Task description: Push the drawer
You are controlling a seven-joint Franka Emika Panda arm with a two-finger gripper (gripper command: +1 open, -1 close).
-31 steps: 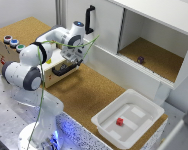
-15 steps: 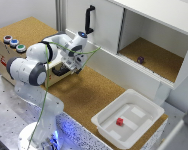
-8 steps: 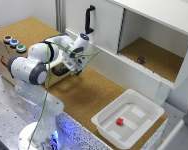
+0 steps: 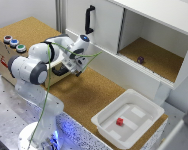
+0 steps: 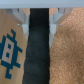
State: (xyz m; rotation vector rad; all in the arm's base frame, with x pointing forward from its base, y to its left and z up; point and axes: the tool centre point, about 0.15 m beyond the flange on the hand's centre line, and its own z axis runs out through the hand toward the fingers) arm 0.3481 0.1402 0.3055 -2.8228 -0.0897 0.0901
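Observation:
The drawer [image 4: 55,76] is in the low wooden box [image 4: 29,30] at the exterior view's left, and its black handle [image 4: 59,72] points toward the cork floor. My gripper [image 4: 74,68] is right at that handle. In the wrist view the black handle [image 5: 38,50] runs between my two fingertips [image 5: 22,17], which stand apart on either side of it. Pale drawer wood with a blue pixel figure [image 5: 10,47] lies beside the handle. How far the drawer sticks out is hidden by my arm.
Three coloured buttons [image 4: 14,44] sit on the box top. Behind stands a white cabinet door with a vertical black handle [image 4: 89,20], beside an open compartment holding a small dark object [image 4: 140,59]. A white tub [image 4: 144,107] with a red block [image 4: 120,121] stands on the cork floor [image 4: 89,95].
My gripper has come down from just above to the drawer handle, moving slightly toward the box. Nothing else has moved.

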